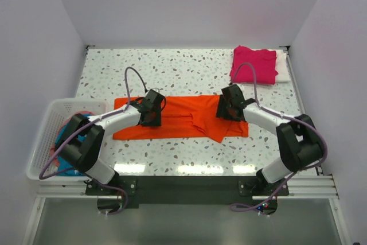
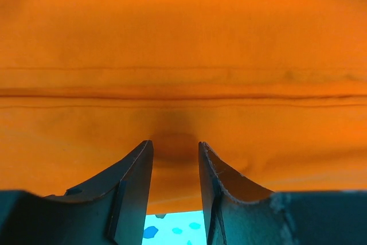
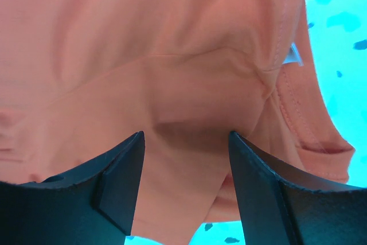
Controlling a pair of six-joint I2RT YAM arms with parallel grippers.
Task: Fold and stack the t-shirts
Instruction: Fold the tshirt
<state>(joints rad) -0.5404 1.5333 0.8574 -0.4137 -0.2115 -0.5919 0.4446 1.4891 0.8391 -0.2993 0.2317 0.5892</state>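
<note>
The bright orange t-shirt [image 1: 189,120] lies flat in a long band across the middle of the table. My left gripper [image 1: 150,110] is over its left part and my right gripper [image 1: 229,106] over its right part. In the left wrist view the gripper [image 2: 175,144] is open, with its tips down on the orange cloth [image 2: 183,38] beside a seam. In the right wrist view the gripper [image 3: 186,135] is open wider over the wrinkled cloth [image 3: 143,44] near a hem. A folded magenta-pink t-shirt [image 1: 255,64] lies on the white t-shirt [image 1: 282,66] at the back right. The teal-blue t-shirt [image 1: 67,142] is in the basket.
A white slatted plastic basket [image 1: 43,133] stands at the table's left edge beside the left arm. The speckled table [image 1: 189,67] is walled on the left, back and right. The stack sits in the back right corner.
</note>
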